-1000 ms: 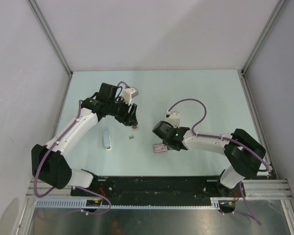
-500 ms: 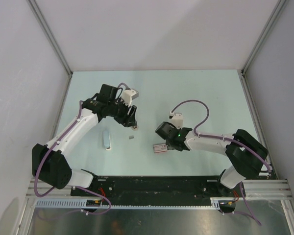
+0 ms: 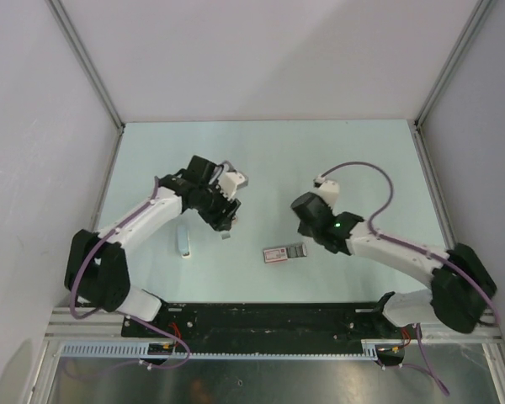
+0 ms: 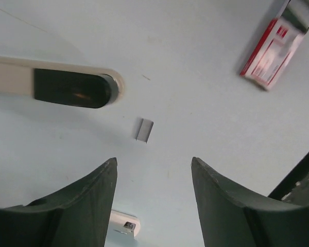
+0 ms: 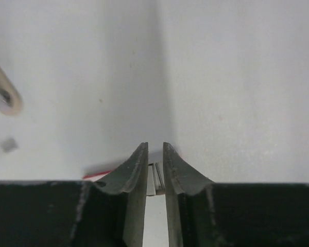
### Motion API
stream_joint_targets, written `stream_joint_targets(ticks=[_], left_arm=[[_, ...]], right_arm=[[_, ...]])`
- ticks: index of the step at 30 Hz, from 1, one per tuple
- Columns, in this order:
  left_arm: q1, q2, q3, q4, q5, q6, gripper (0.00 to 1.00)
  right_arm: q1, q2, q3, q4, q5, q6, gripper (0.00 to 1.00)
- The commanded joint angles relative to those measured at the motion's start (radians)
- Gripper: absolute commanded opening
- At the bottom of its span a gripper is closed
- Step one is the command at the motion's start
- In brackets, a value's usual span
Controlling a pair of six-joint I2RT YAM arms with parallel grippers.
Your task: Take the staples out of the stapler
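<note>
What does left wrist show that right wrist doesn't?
Left wrist only: the open left gripper, the stapler's black top, and the red-and-white box nearly whole. Right wrist only: the right gripper, almost shut, with something silvery showing in its gap. Both: the small loose staple strip, the stapler's rounded end, and the box, though right wrist catches just a red edge.

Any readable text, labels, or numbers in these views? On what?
None legible.
Red-and-white box: printed label, too small and blurred to read in both the wrist and top views.
No other text visible.
</note>
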Motion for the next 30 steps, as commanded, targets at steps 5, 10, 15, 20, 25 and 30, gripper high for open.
stream_joint_targets(ticks=[5, 10, 15, 20, 25, 30], left_arm=[[-0.095, 0.153, -0.033, 0.042, -0.117, 0.175, 0.65], [-0.117, 0.219, -0.021, 0.068, -0.142, 0.213, 0.64], [-0.133, 0.266, -0.017, 0.092, -0.178, 0.24, 0.62], [-0.135, 0.304, -0.013, 0.114, -0.199, 0.252, 0.57], [-0.138, 0.327, -0.016, 0.124, -0.198, 0.264, 0.51], [-0.14, 0.332, -0.015, 0.13, -0.189, 0.265, 0.45]], right_arm=[[-0.134, -0.241, 0.002, 0.021, -0.039, -0.089, 0.26], [-0.143, -0.254, -0.005, -0.016, -0.03, -0.098, 0.25], [-0.144, -0.262, -0.012, -0.005, -0.036, -0.109, 0.24], [-0.152, -0.264, -0.012, 0.003, -0.049, -0.118, 0.23], [-0.16, -0.267, -0.013, 0.001, -0.061, -0.123, 0.22], [-0.162, -0.266, -0.012, 0.006, -0.072, -0.122, 0.2]])
